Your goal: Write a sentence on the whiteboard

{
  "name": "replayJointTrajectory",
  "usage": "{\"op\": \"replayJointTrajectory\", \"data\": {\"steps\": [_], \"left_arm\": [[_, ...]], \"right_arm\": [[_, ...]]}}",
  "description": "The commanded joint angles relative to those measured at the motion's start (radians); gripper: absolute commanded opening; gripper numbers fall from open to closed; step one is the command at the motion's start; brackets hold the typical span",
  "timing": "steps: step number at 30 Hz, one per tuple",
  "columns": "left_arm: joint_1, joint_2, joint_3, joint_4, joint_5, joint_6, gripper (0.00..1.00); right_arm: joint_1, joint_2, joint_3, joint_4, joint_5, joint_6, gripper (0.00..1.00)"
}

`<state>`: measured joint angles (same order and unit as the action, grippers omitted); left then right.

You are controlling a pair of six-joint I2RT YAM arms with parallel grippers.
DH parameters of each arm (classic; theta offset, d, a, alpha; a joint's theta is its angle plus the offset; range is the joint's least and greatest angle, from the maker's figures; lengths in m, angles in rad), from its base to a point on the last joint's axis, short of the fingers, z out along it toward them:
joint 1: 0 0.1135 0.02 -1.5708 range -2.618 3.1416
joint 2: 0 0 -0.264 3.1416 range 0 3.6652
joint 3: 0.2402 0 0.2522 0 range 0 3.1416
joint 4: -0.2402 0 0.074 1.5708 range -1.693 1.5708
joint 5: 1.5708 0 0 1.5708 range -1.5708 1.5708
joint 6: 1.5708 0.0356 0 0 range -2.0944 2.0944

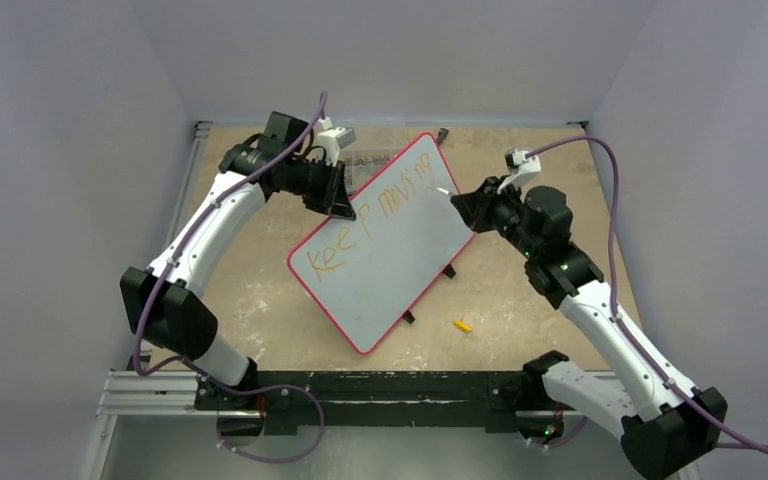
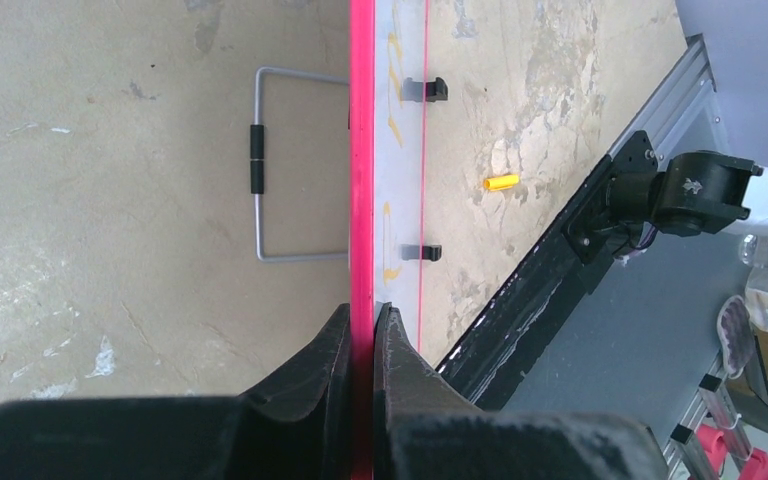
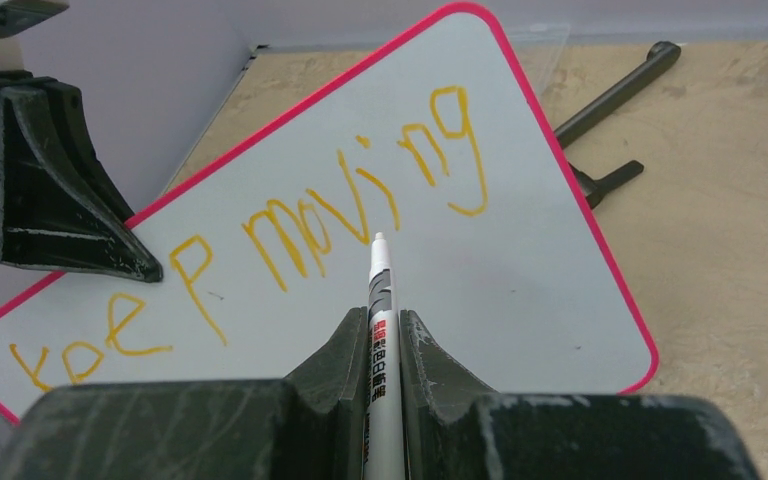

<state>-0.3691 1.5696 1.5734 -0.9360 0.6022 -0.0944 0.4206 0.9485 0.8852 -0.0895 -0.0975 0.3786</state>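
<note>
While one yellow cap (image 1: 462, 325) lies on the mottled tabletop (image 1: 260, 300) nearest the bases, the single smooth, red-framed whiteboard (image 1: 390, 250) sits slanted mid-table; the left gripper (image 2: 362, 315) clamps tight on its thin edge, the right gripper (image 3: 382, 320) pinches one slim white marker (image 3: 380, 290), tip beneath the orange sentence (image 3: 360, 205) "Keep moving".

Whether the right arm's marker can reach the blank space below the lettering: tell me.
Probably yes: the marker in the right tool points at the whiteboard just below the sentence, nothing lies between, and the left tool clamps its edge.
</note>
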Motion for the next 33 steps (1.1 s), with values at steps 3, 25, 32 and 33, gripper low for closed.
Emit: {"op": "replayJointTrajectory", "data": {"steps": [3,25,32,33], "left_arm": [[-0.028,-0.030,-0.022,0.018,-0.127,0.043,0.00],[-0.050,-0.033,-0.038,0.034,-0.180,0.016,0.00],[-0.050,-0.030,-0.032,0.036,-0.188,-0.002,0.00],[-0.050,-0.029,-0.031,0.035,-0.191,-0.004,0.00]], "right_arm": [[0.003,-0.027,-0.061,0.096,-0.069,0.074,0.00],[0.005,-0.070,-0.206,0.154,-0.205,0.076,0.00],[0.010,-0.093,-0.219,0.153,-0.263,0.067,0.00],[0.012,-0.096,-0.217,0.149,-0.271,0.064,0.00]]}}
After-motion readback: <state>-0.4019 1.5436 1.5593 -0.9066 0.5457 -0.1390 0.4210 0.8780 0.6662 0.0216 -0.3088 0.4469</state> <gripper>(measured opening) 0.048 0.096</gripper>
